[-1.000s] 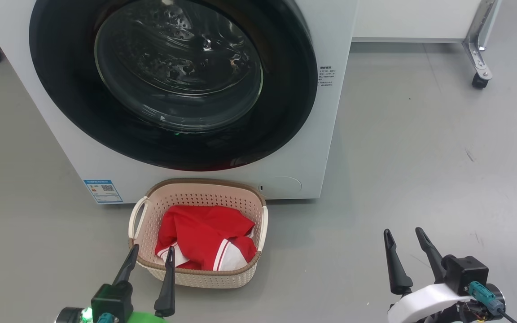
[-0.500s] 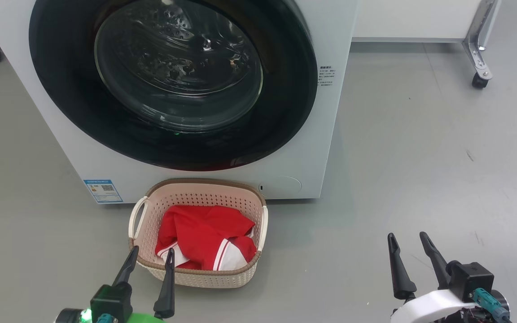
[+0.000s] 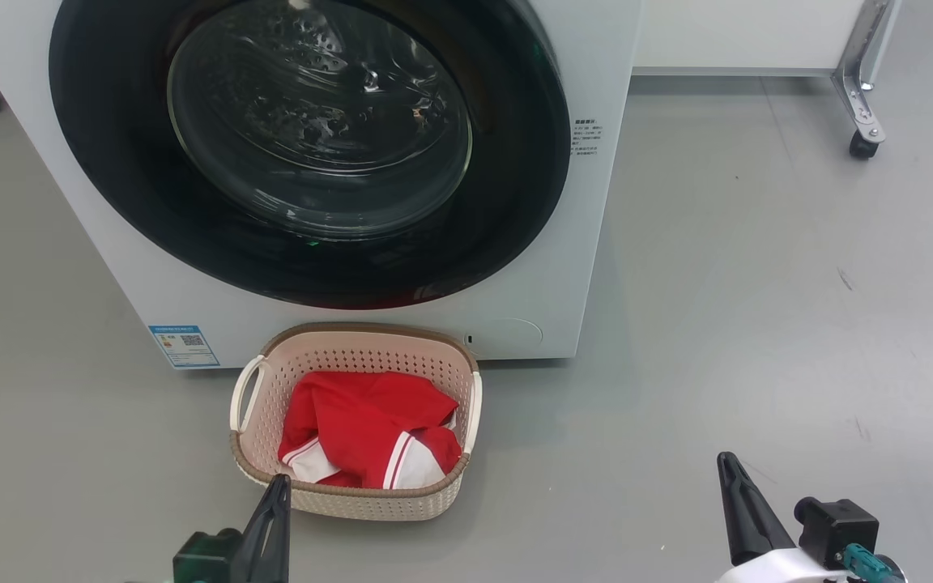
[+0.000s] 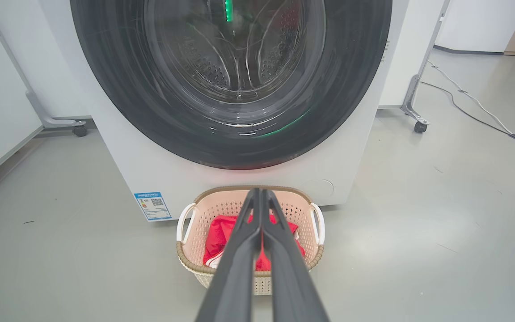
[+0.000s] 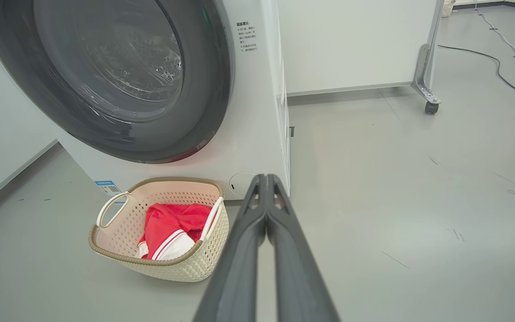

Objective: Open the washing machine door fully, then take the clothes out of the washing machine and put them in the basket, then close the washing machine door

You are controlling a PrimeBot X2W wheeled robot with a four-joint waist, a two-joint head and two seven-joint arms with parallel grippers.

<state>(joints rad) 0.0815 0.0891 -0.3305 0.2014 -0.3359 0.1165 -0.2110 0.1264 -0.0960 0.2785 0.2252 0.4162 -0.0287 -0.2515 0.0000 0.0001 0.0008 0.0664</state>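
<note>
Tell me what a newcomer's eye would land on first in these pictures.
The large round glossy black door with its bulging clear glass centre dominates the upper part of the head view, shut against the big white front-loading washing machine. On the grey floor just below it, the bright red clothes with white stripe trim stand out, heaped inside the small cream perforated plastic basket.
</note>
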